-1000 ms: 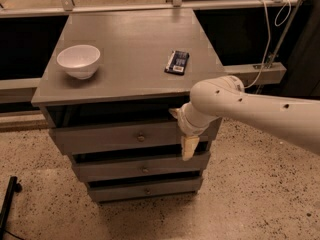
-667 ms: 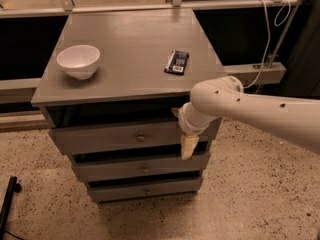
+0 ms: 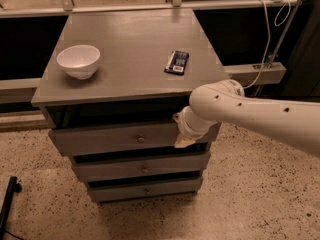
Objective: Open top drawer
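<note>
at the head of a three-drawer grey cabinet: top drawer (image 3: 110,140), grey painted wood, widest front of the three, with a small round metal knob (image 3: 140,139) at mid-front. a dark gap runs between its upper edge and the underside of the cabinet top (image 3: 130,84).

at the right end of that front: gripper (image 3: 184,138), cream-coloured, set against the drawer's right corner, well to the right of the knob. it is about half open. it has no visible contact with the knob.

behind the gripper: arm (image 3: 250,116), white and rounded with small dark dots, reaching in from the right edge of the view across the cabinet's right front corner.

below the top drawer: middle drawer (image 3: 115,171) and bottom drawer (image 3: 120,191), each grey with a like knob, each with a dark gap above it.

on the cabinet top: white bowl (image 3: 78,60), upright, near the left edge; dark flat packet (image 3: 177,62), lying towards the right side, well apart from the bowl.

around the cabinet: speckled floor (image 3: 250,199); a pale cable (image 3: 265,49) hanging at the upper right; a black object (image 3: 7,204) at the lower left edge, kind not discernible.
</note>
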